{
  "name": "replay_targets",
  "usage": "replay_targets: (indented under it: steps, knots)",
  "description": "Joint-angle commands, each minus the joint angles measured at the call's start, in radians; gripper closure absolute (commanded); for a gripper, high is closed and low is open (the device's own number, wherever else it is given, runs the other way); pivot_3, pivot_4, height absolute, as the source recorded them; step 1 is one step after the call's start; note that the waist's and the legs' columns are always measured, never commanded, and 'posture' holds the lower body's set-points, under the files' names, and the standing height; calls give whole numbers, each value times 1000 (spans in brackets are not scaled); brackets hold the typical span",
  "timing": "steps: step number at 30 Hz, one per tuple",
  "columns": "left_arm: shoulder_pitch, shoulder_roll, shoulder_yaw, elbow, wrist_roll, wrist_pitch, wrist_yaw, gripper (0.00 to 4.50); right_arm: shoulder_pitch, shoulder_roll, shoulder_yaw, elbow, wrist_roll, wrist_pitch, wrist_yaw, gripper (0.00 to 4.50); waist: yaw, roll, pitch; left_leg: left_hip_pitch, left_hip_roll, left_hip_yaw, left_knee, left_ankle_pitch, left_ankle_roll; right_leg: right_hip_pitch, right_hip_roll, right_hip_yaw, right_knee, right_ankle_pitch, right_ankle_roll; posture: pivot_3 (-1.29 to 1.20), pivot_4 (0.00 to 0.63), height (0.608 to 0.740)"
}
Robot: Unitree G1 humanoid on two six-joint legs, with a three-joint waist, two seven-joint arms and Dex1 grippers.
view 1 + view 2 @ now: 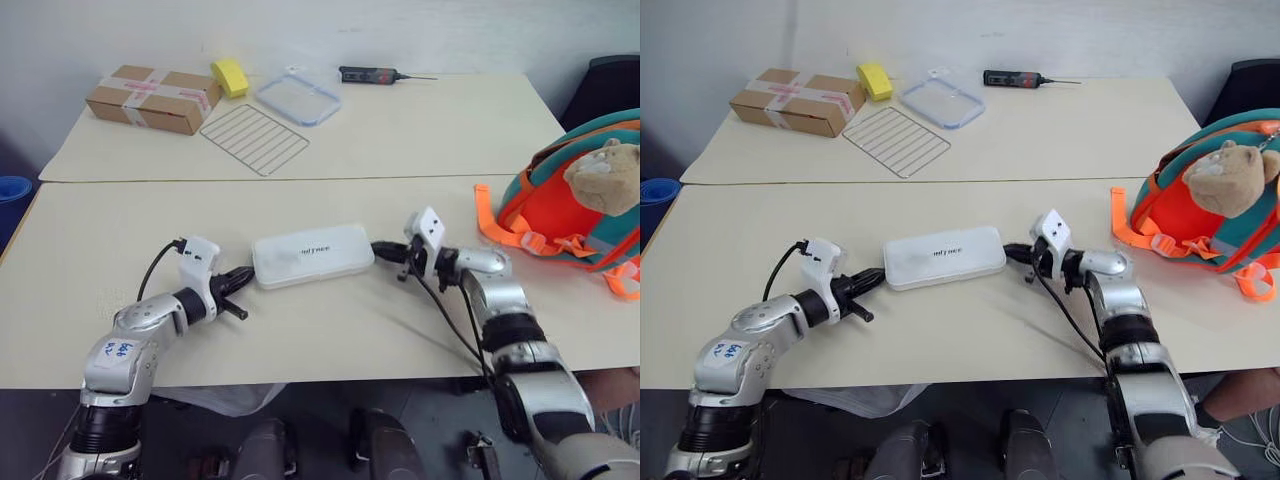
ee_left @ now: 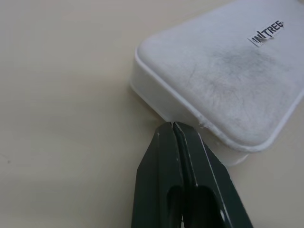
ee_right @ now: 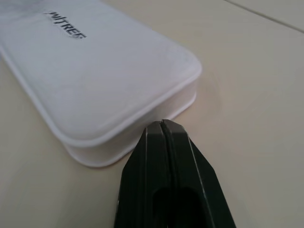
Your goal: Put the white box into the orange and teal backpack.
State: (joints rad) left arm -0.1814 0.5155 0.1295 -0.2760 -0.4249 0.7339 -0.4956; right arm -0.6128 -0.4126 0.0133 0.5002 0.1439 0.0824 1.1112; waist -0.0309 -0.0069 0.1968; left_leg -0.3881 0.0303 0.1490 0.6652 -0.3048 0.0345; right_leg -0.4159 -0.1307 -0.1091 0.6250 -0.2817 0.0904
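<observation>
The white box (image 1: 312, 254) lies flat on the near table, dark lettering on its lid. My left gripper (image 1: 247, 279) is shut, its tips against the box's left end; in the left wrist view the closed fingers (image 2: 172, 142) meet the box (image 2: 223, 76) at its lower rim. My right gripper (image 1: 381, 250) is shut too, its tips at the box's right end, seen in the right wrist view as closed fingers (image 3: 164, 137) against the box (image 3: 104, 71). The orange and teal backpack (image 1: 575, 205) lies at the table's right edge, a tan plush toy (image 1: 603, 175) on it.
On the far table are a brown taped cardboard box (image 1: 153, 97), a yellow block (image 1: 230, 76), a wire rack (image 1: 254, 138), a clear blue-rimmed lid (image 1: 297, 98) and a black tool (image 1: 368, 74). Orange straps (image 1: 500, 228) trail from the backpack toward my right arm.
</observation>
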Motion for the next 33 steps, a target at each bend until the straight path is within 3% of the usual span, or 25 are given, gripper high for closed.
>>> replay_targets:
  steps: [1, 7, 12, 16, 19, 23, 28, 33]
  knots:
    - [48, 32, -22, -106, -76, 18, -107, 4457, 113, -23, 47, -313, 71, 153, 29, 4500, 0, 0, 0, 0, 0, 0, 0, 0, 0, 0, 0, 0, 0, 0, 0, 0, 150, 740]
    - [158, 104, 16, -217, -132, 71, -164, 4457, 379, -126, 6, -744, 179, 414, -34, 4500, 5, 0, 0, 0, 0, -1, -2, -3, -4, 0, -1, 0, -4, 0, -1, 0, 150, 740]
    - [229, 168, 101, -238, -185, 133, -201, 4457, 538, -232, -79, -868, 212, 477, -62, 4500, 7, 0, 0, 1, 0, -2, -1, -6, -6, 0, -2, 0, -6, 0, -1, 0, 150, 740]
    - [221, 280, 216, -138, -372, 364, -294, 3579, 587, -317, -140, -814, 194, 412, -56, 4500, 8, -1, 0, 1, 0, -2, -1, -6, -5, 0, -1, -1, -6, -1, -1, 0, 150, 740]
    - [68, 342, 271, 42, -530, 642, -320, 2674, 581, -354, -140, -786, 197, 371, -33, 4500, 7, -1, 0, 1, 0, -2, -1, -4, -3, 0, 0, -1, -6, -1, -2, 0, 150, 740]
    - [-176, 333, 213, 276, -552, 866, -279, 1509, 558, -375, -102, -773, 188, 325, -7, 4500, 25, -1, 0, 1, 0, -2, 0, -2, -1, 1, 1, -2, -4, -1, -1, 0, 150, 740]
    - [-280, 345, 27, 398, -656, 881, -236, 37, 492, -372, -14, -739, 149, 284, -1, 4500, 25, -3, 0, 1, -1, -1, 0, -2, -1, 1, 1, -1, -3, -1, -1, 0, 150, 740]
    - [-282, 311, -44, 422, -715, 881, -123, 37, 411, -331, 66, -691, 107, 266, -29, 4500, 25, -4, 0, 1, 0, -1, 1, -2, -1, 0, 1, 0, -3, -1, -1, 0, 150, 740]
